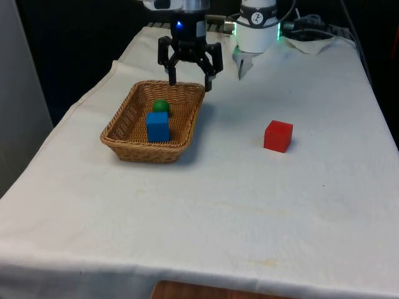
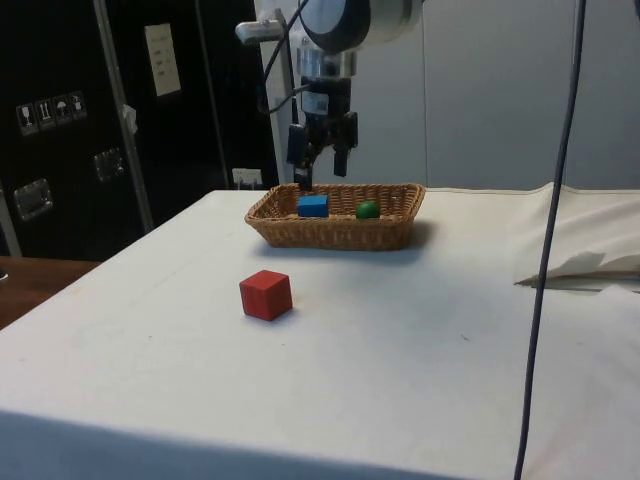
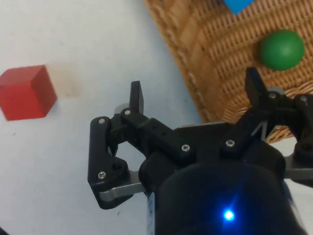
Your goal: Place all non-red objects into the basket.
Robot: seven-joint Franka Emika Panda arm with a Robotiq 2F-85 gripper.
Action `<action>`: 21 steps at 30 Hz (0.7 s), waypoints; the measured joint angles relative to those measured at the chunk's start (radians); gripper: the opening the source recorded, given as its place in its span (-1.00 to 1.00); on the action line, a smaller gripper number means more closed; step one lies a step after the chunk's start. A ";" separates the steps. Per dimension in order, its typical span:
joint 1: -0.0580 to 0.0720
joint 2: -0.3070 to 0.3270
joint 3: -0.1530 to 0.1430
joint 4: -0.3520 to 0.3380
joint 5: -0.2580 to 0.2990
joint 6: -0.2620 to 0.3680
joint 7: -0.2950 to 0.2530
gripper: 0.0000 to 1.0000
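two things are sitting in the wicker basket (image 1: 128, 142) right now: a blue cube (image 1: 158, 126) and a green ball (image 1: 161, 106). in the front view the ball is just behind the cube, toward the basket's far end, and the two look like they're touching or nearly so. from the side view they sit side by side with a small gap, cube (image 2: 313, 205) toward the near-left of the basket (image 2: 335, 232) and ball (image 2: 367, 210) to its right, both low inside the woven walls.

the red cube (image 1: 278, 136) is out on the white cloth (image 1: 249, 205), well apart from the basket, off to the front view's right. it sits flat on the table with nothing near it. in the side view it's the closest thing to the camera (image 2: 266, 295).

the gripper (image 1: 189, 80) hangs above the far rim of the basket, fingers spread wide and holding nothing at all. the side view has it (image 2: 322, 166) up over the basket's back edge, clear of the wicker. in the wrist view the gripper (image 3: 195, 95) straddles the basket's rim, one fingertip over the cloth and the other over the weave (image 3: 215, 54), with the green ball (image 3: 281, 49) just beyond that finger, a corner of the blue cube (image 3: 238, 5) further in, and the red cube (image 3: 25, 92) away on the cloth.
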 measured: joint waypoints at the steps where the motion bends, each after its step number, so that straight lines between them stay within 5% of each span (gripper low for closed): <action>1: 0.000 0.000 0.000 0.000 0.000 0.000 0.000 1.00; 21: 0.010 -0.071 0.087 -0.011 -0.024 -0.028 0.013 1.00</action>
